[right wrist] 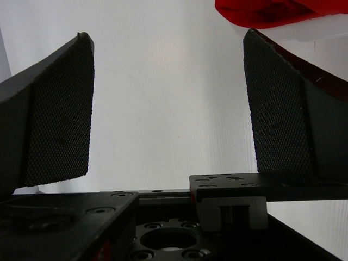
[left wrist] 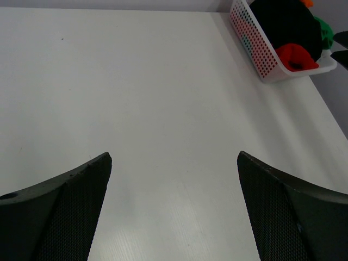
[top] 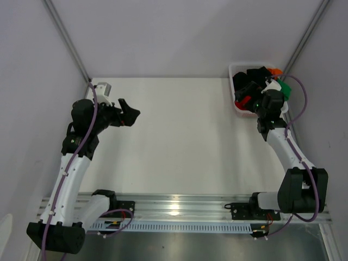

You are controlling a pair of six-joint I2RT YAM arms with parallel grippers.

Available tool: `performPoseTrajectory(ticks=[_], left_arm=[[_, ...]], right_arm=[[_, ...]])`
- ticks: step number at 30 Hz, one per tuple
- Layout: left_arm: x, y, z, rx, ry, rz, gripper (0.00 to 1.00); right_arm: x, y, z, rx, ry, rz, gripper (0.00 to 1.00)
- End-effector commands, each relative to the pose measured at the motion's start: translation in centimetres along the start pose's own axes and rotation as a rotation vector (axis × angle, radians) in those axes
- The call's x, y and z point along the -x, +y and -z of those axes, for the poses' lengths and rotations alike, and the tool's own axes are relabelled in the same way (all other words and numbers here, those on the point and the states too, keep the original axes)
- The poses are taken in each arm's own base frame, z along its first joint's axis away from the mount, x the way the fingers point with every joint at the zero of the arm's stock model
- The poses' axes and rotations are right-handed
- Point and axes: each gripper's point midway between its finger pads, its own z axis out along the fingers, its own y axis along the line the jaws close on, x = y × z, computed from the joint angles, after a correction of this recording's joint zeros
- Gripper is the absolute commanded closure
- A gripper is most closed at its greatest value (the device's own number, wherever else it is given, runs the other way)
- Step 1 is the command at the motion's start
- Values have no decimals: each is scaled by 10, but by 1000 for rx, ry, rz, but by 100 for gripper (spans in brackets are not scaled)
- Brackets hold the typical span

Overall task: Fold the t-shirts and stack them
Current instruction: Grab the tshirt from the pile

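White table [left wrist: 136, 98] bears basket [left wrist: 255, 46] of t-shirts [left wrist: 285, 24].

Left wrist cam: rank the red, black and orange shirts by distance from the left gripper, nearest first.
1. red shirt: near end of the basket, closest to the left gripper.
2. black shirt: middle of the basket, behind the red one.
3. orange shirt: far end, at the view's top edge.
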Motion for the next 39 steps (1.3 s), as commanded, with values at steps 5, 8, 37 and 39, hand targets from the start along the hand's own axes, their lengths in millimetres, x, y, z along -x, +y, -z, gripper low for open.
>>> performPoseTrajectory(ticks=[5, 8, 37, 39], left_arm=[[12, 8, 3, 43, -61, -53, 0], [17, 12, 5, 70, -105, -43, 0], [40, 34, 14, 209, -216, -117, 1], [39, 32, 13, 191, -211, -123, 1]], right_arm=[[31, 4, -8, -42, -60, -31, 1], [37, 3, -17, -57, -54, -40, 1], [102, -69, -4, -242, -51, 234, 1], [87, -61, -9, -251, -6, 322, 0]])
